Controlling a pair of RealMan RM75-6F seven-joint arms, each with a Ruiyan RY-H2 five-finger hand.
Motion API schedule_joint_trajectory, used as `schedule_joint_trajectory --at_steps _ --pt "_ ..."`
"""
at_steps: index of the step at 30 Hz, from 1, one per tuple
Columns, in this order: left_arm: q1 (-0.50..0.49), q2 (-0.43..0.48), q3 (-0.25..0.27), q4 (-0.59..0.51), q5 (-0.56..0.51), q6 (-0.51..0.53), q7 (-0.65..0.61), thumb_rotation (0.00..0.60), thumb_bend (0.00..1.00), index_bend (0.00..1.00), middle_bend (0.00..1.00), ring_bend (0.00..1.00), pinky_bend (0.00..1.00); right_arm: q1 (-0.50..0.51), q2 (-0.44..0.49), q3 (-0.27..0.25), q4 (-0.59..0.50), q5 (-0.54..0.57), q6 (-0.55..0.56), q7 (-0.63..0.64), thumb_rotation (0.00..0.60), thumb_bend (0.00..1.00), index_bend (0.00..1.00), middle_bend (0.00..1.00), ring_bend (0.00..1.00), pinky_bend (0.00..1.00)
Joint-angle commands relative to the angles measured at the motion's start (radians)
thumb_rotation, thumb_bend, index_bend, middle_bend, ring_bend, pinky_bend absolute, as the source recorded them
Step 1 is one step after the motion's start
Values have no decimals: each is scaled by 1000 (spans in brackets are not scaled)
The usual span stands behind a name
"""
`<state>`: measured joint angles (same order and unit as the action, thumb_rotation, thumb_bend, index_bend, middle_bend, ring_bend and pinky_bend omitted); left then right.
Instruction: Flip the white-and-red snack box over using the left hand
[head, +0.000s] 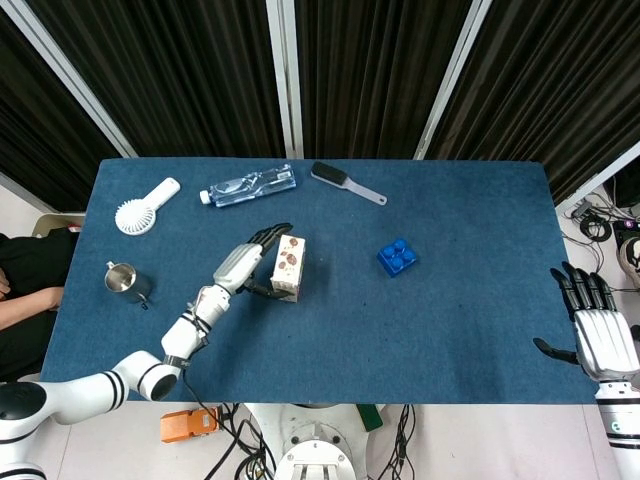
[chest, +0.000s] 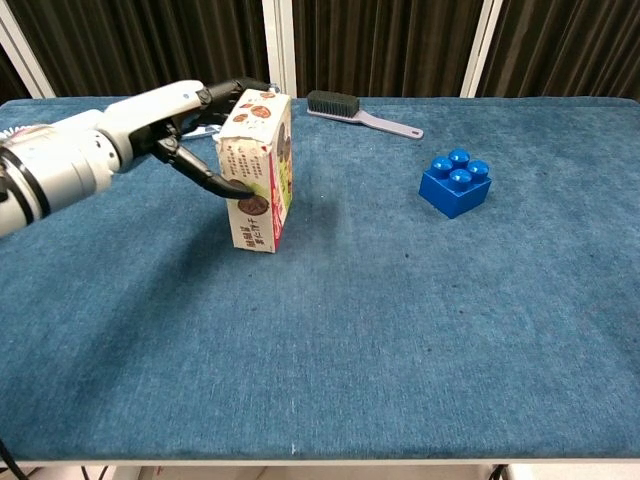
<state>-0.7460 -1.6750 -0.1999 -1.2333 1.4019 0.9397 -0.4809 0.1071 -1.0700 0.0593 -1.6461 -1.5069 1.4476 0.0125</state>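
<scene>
— What did the head view show?

— The snack box (head: 288, 267) stood on end near the middle of the blue table (head: 470, 300), its bottom edge on the cloth. The left hand (head: 244, 266) was at its left side, dark fingers (head: 270, 233) reaching over the top edge and the thumb lying against the near face, but it was releasing the box. Far off at the table's right edge, the right hand (head: 598, 330) was released, fingers spread, holding nothing.

— And around it?

— A blue brick (head: 398, 257) lay to the right of the box, well apart. Along the far edge were a water bottle (head: 248, 186) on its side and a black brush (head: 346, 182). A white handheld fan (head: 145, 206) lay at the far left, a metal cup (head: 124, 280) nearer on that side.

— The chest view?

— Closer. The snack box (chest: 257, 170) stood nearly upright, tilted slightly, brown round cookies printed on its faces. The left hand (chest: 185, 125) was letting go of its upper part: fingers over the top, thumb (chest: 220, 182) lying across the near face. The blue brick (chest: 456, 182) sat to the right, the black brush (chest: 358, 111) behind. The right hand was out of this view.
</scene>
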Motion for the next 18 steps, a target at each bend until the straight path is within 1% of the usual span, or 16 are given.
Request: schedule_joint_trajectory --at_steps 1,5,11,14,15,17,18 --pt "10 58 3 -70 -18 14 113 600 0 0 0 0 4 0 -1 0 2 -1 0 3 600 175 0 0 0 0" --pt "14 111 -4 -161 -50 25 261 600 0 0 0 0 4 1 -3 -1 7 -3 -2 9 600 175 0 0 0 0" --pt "-8 178 -27 -316 -129 28 547 600 0 0 0 0 4 1 -6 -2 19 -4 -3 21 600 175 0 0 0 0" --pt "-35 214 -35 -398 -199 3 699 600 0 0 0 0 4 0 -6 -2 25 -2 -4 27 600 175 0 0 0 0" --pt "-50 226 -39 -430 -234 -2 766 600 0 0 0 0 4 0 -6 -1 26 -1 -5 29 600 175 0 0 0 0" --pt "-72 234 -45 -467 -284 2 867 600 0 0 0 0 4 1 -5 -1 27 -2 -6 28 600 175 0 0 0 0" --pt "-88 237 -48 -489 -326 5 934 600 0 0 0 0 4 2 -4 -1 27 -2 -6 27 600 175 0 0 0 0"
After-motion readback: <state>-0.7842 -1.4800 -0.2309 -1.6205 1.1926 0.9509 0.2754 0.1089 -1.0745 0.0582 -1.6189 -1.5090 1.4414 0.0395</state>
